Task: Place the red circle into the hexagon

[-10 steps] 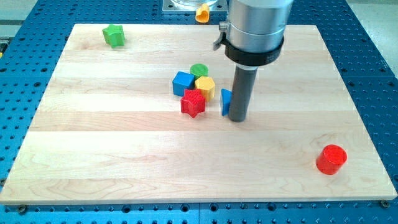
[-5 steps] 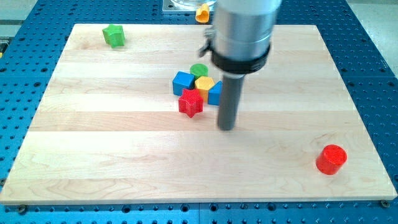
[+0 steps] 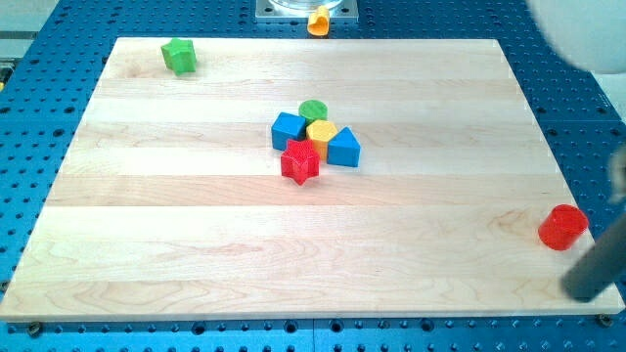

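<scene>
Wooden table (image 3: 196, 244) is carrying the red circle (image 3: 563, 227) well right of the yellow hexagon (image 3: 322, 133); lacking fingers, my tip (image 3: 584, 290) is sitting below-right, needing a leftward push.

Central cluster: hexagon (image 3: 322, 134) with cylinder (image 3: 313, 110) above, cube (image 3: 289, 130) left, triangle (image 3: 343, 148) right, star (image 3: 300, 162) below-left. Circle (image 3: 562, 227) lies at the view's right edge, my tip (image 3: 585, 289) just below-right.
</scene>
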